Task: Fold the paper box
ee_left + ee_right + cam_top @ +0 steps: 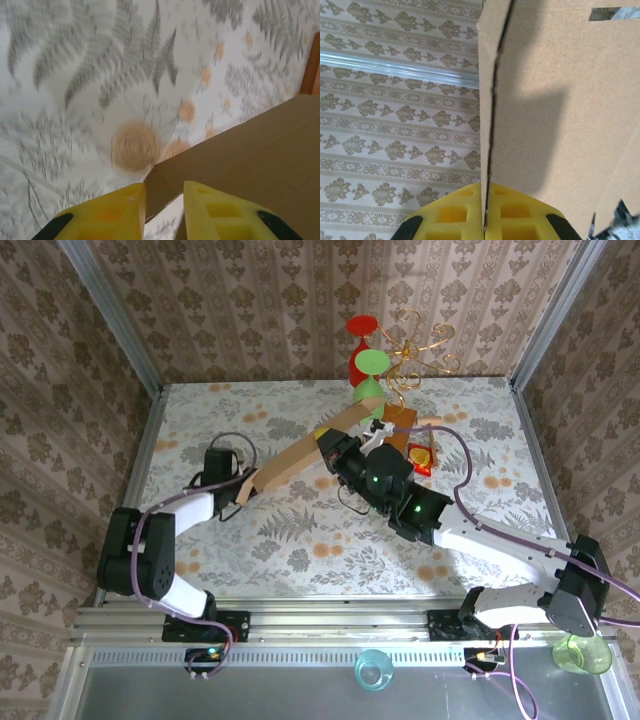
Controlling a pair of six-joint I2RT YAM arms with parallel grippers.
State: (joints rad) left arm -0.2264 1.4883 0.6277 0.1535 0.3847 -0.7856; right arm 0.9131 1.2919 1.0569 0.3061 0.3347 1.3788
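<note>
Light-brown paper box (300, 454), unfolded, tilted upward

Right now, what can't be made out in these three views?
Left wrist: whether the left gripper grips the paper box corner; blur smears the tablecloth.
Right wrist: paper box outline, cut off by the top and right edges.
Top external: paper box's middle, covered by the right arm.

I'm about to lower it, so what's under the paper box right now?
Floral tablecloth runs under the paper box where its edge shows in the left wrist view. Anything lying further beneath the cardboard sheet is covered, so I cannot tell.
</note>
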